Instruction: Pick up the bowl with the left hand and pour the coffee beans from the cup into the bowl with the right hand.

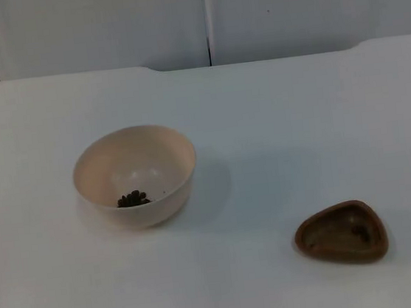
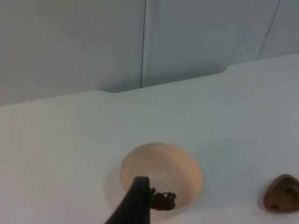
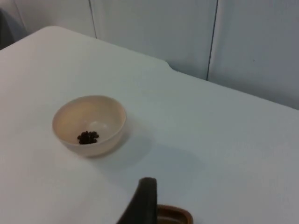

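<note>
As the items stand from left to right, I list them so.

1. Left gripper (image 2: 136, 205): mine, hanging above the white table (image 1: 275, 109) and looking down on the bowl. One black tip of it stands before the bowl's near rim in the left wrist view. How wide it is spread I cannot tell.

2. Bowl (image 1: 162, 200): cream, round, upright on the table, left of centre.

3. Coffee beans (image 1: 133, 199): a small dark heap on the bowl's floor, against its near wall. The same heap is seen in the left wrist view (image 2: 162, 200) and the right wrist view (image 3: 88, 137).

4. Cup (image 1: 342, 233): brown, low, with a rounded three-cornered rim. It sits upright on the table, well apart from the bowl, to its right and nearer the front edge. Its inside shows brown with a dark patch; whether that patch is beans I cannot tell.

5. Right gripper (image 3: 144, 203): mine, held high over the table; the cup's rim (image 3: 175, 214) shows next to its black tip in the right wrist view. Its spread I cannot tell either.

6. Grey partition wall (image 1: 102, 24): stands at the table's far end.
</note>
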